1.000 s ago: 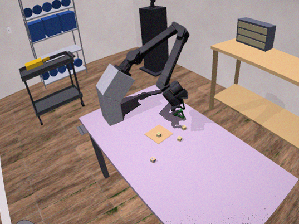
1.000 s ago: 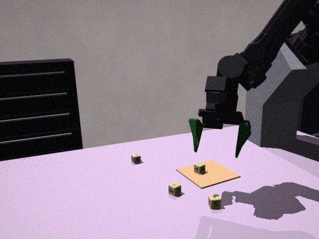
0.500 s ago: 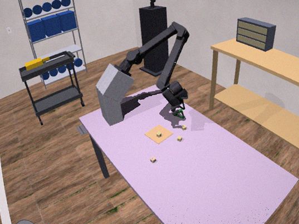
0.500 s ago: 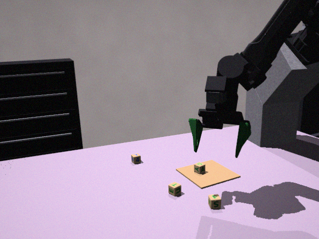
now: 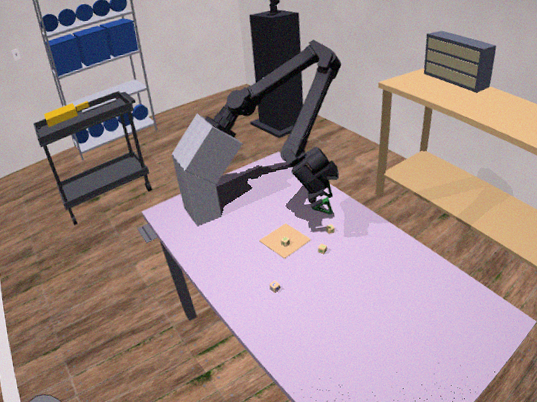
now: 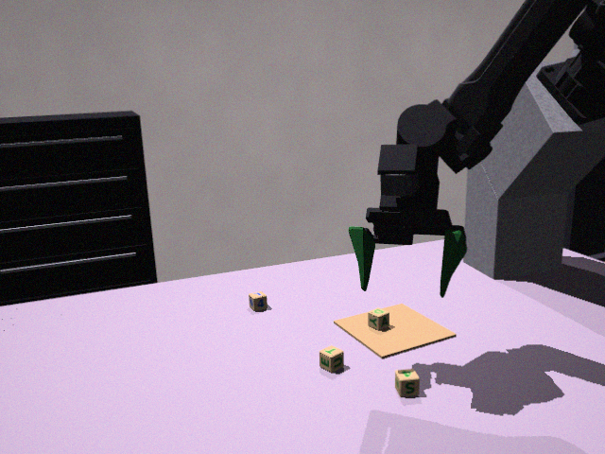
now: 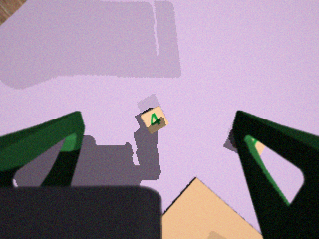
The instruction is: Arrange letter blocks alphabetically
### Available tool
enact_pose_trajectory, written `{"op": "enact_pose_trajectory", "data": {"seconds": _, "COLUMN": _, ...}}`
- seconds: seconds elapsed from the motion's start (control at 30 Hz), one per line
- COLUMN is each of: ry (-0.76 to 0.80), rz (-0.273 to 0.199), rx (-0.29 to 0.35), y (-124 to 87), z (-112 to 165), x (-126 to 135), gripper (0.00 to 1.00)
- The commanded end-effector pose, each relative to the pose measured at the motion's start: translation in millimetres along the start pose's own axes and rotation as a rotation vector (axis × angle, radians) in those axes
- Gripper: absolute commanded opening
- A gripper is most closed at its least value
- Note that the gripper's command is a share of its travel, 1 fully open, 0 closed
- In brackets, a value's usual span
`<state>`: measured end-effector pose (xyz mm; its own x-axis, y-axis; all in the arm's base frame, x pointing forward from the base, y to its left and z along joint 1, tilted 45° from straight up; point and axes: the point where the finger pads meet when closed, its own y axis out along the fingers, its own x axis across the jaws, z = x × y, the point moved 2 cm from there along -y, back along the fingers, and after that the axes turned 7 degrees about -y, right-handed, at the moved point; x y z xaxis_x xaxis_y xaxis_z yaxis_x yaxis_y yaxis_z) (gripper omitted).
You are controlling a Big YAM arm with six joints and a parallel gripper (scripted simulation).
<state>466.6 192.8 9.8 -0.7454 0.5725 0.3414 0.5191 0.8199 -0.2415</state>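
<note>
A tan mat [image 5: 281, 236] lies on the lilac table, with one lettered block [image 6: 378, 319] on it. A block with a letter like T on top [image 6: 331, 358] sits off the mat near its edge. Another block [image 6: 406, 382] lies off the mat with an S on its side. In the wrist view it [image 7: 154, 120] shows a green 4 on top. A further block [image 6: 257, 301] lies far from the mat. My gripper [image 6: 403, 293] is open and empty, and hovers above the table. In the wrist view the 4 block lies below and between my fingers, with a mat corner [image 7: 209, 214] near it.
The grey robot base [image 5: 205, 176] stands at the table's far end. A wooden bench [image 5: 483, 134] with a drawer box stands to the right of the table. A cart [image 5: 91, 152] and shelves stand behind on the floor.
</note>
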Motion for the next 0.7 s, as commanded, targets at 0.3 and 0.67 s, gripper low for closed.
{"op": "enact_pose_trajectory", "data": {"seconds": 0.3, "ry": 0.011, "rz": 0.042, "rx": 0.012, "y": -15, "z": 39, "x": -95, "gripper": 1.0}}
{"op": "enact_pose_trajectory", "data": {"seconds": 0.67, "ry": -0.003, "rz": 0.058, "rx": -0.009, "y": -20, "z": 25, "x": -101, "gripper": 1.0}}
